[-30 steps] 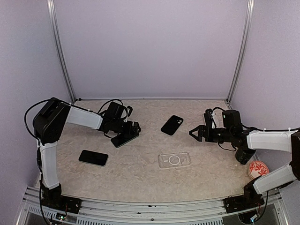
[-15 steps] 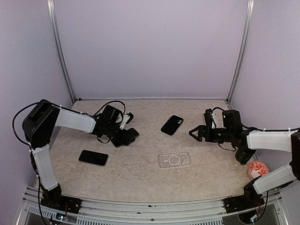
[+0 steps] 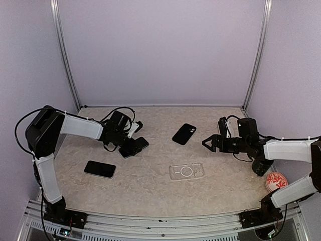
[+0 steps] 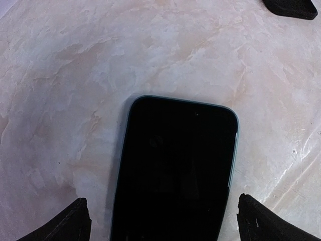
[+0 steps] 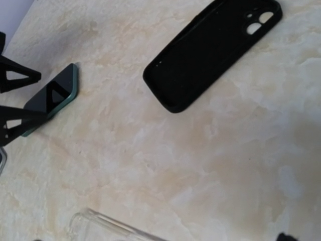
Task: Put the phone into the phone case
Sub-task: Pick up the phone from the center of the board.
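I see a glossy left phone [image 4: 175, 170], matt far phone [image 5: 210, 52] case, clear plastic case [image 3: 186, 171], smooth marbled table [image 3: 150, 191].

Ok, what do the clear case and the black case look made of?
Clear case: likely glossy transparent plastic; the table shows through it. Black case: probably matte silicone or rubber; dull surface, no glare, open camera holes.

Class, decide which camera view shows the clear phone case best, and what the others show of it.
The top external view: the whole phone case lies flat there, outline and ring mark visible. The right wrist view catches only one rounded corner at its bottom edge. The left wrist view misses it.
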### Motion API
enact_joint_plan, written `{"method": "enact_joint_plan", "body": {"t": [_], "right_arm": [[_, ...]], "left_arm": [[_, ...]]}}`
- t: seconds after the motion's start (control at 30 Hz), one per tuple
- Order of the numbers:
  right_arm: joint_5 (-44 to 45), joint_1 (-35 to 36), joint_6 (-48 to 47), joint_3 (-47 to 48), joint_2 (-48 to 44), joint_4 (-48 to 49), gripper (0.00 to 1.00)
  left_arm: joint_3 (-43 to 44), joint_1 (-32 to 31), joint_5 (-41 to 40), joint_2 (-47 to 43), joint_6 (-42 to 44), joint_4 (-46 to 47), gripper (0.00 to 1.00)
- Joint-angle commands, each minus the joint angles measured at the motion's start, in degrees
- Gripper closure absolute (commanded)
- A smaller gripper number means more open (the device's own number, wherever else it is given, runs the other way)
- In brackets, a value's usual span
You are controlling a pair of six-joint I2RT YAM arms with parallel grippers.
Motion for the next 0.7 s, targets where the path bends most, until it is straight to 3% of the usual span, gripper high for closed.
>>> {"method": "enact_joint_plan", "body": {"t": [0.0, 0.4, 0.67], "right_arm": [[-0.44, 0.65, -0.04, 1.51, 0.55, -0.07, 0.00], [-0.01, 0.66, -0.72, 2.03, 1.22, -0.91, 0.00], [0.85, 0.74, -1.17, 2.75, 1.42, -1.86, 0.01]], "left_arm": [[2.35, 1.19, 1.12, 1.94, 1.46, -2.67, 0.01], [5.78, 0.91, 3.39, 6.64, 2.48, -7.73, 0.05], [5.44, -0.72, 3.59, 6.23, 2.70, -7.92, 0.20]]}}
